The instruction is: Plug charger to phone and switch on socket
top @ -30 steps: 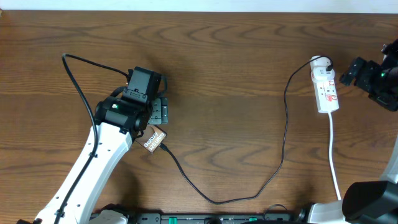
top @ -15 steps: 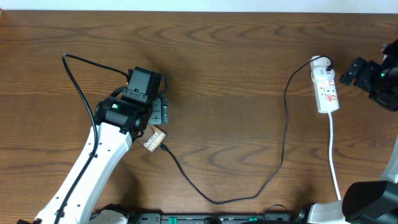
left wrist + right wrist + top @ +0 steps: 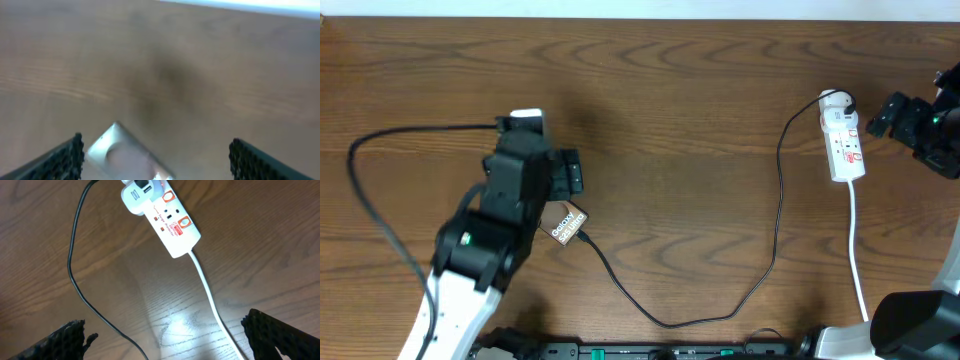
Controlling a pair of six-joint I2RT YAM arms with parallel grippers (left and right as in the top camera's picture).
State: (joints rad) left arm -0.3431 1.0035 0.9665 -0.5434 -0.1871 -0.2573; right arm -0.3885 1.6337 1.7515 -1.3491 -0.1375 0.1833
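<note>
From above, the phone (image 3: 564, 222) lies on the table (image 3: 680, 90) just below my left gripper (image 3: 567, 174), partly under my arm. The charger (image 3: 775, 230) meets the phone's lower right edge, loops toward the near side, then climbs to the white adapter (image 3: 834, 100) at the far end of the power strip (image 3: 847, 145). My right gripper (image 3: 873, 120) hangs just beside the strip, not touching it.

My left wrist view is blurred. My fingers (image 3: 65, 160) are spread wide and hold nothing. A pale corner (image 3: 117, 150) shows low between them; I cannot tell what it is.

My right wrist view shows my fingers (image 3: 70, 340) spread and empty too. The strip lies ahead, red marks up, its white cord (image 3: 210, 295) trailing toward me.

I judge the plugging done, though the joint is too small to confirm, so the switch is the step in hand. Next I must bring my right fingers over the strip and press. I cannot tell which red mark is the switch.
</note>
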